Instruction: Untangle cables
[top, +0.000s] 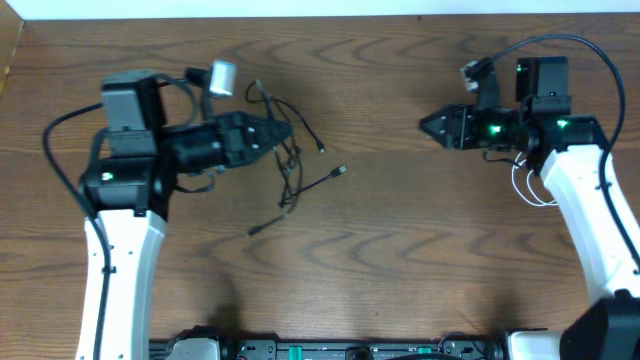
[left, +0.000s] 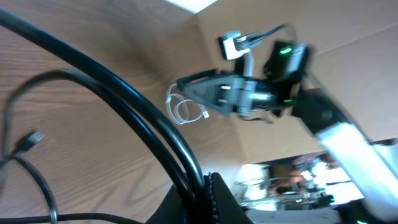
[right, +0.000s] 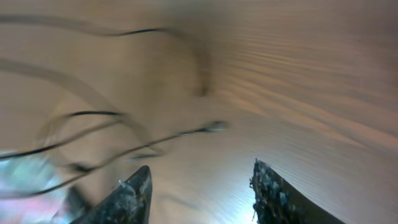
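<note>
Overhead shows the left fingers clenched, with the black cord tangled right at their tip above the tabletop. The white cord lies far from the left fingers. The right fingers are spread, grasping nothing.

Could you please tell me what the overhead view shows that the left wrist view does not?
Only overhead: the left arm and the whole black cable tangle. Only left wrist: the white cable loop uncovered, plus room clutter beyond the table. Both: the right tool, the white cable, and one plug end of the black cable.
</note>
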